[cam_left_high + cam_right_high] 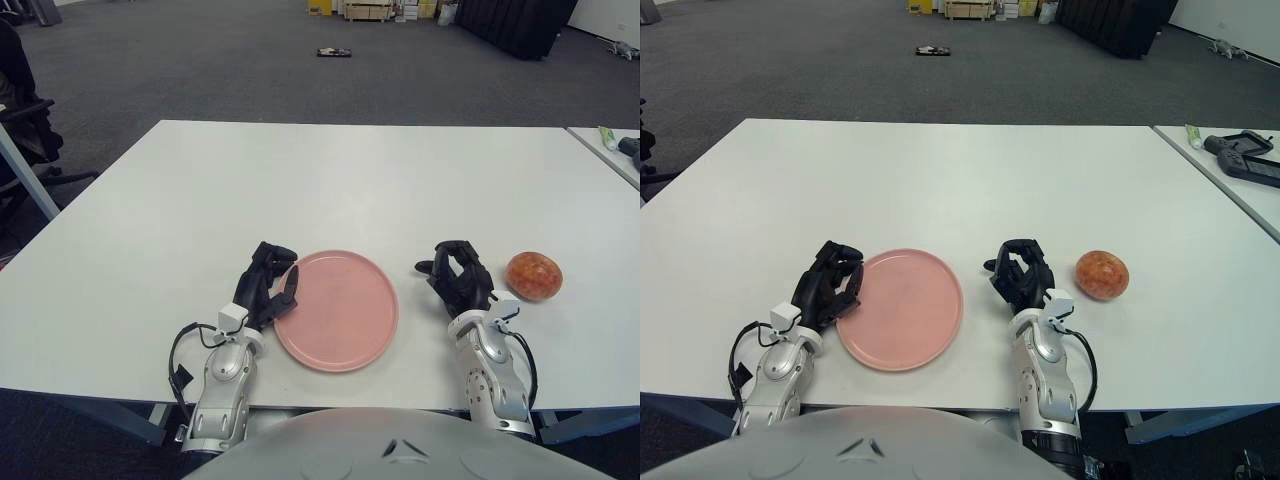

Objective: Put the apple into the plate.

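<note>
A red-orange apple [533, 276] lies on the white table [330, 180] at the right, apart from the plate. An empty pink plate [338, 309] lies near the table's front edge, in the middle. My right hand [458, 277] rests on the table between the plate and the apple, a short way left of the apple, fingers curled and holding nothing. My left hand [268, 287] rests at the plate's left rim, fingers curled, holding nothing.
A second table [1240, 170] stands at the far right with a black device [1248, 155] and a small tube on it. A dark chair [25, 130] stands off the left edge. Boxes and dark objects lie on the carpet beyond.
</note>
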